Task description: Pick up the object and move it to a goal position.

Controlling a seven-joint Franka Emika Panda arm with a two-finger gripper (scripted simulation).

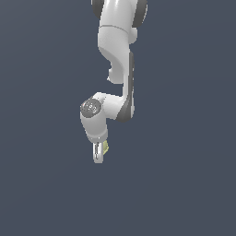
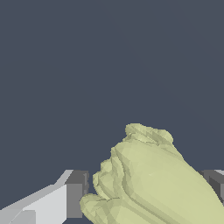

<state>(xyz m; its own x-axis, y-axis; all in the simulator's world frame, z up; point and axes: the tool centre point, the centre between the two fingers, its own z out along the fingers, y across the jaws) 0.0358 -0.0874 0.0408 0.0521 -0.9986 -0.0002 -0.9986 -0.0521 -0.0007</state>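
The object [image 2: 148,183] is a pale yellow-green lumpy, ridged chunk. In the wrist view it fills the space between my two fingers, and both grey pads [image 2: 77,192] stand against its sides. My gripper [image 2: 146,190] is shut on the object. In the exterior view the white gripper [image 1: 98,155] points down below the bent arm, and the object [image 1: 106,147] shows as a small yellow patch at the fingers on the exterior view's right side. Most of it is hidden there by a finger. I cannot tell its height above the floor.
A plain dark blue-grey surface [image 1: 184,184] fills both views. The white arm [image 1: 117,55] comes down from the top of the exterior view. Nothing else shows.
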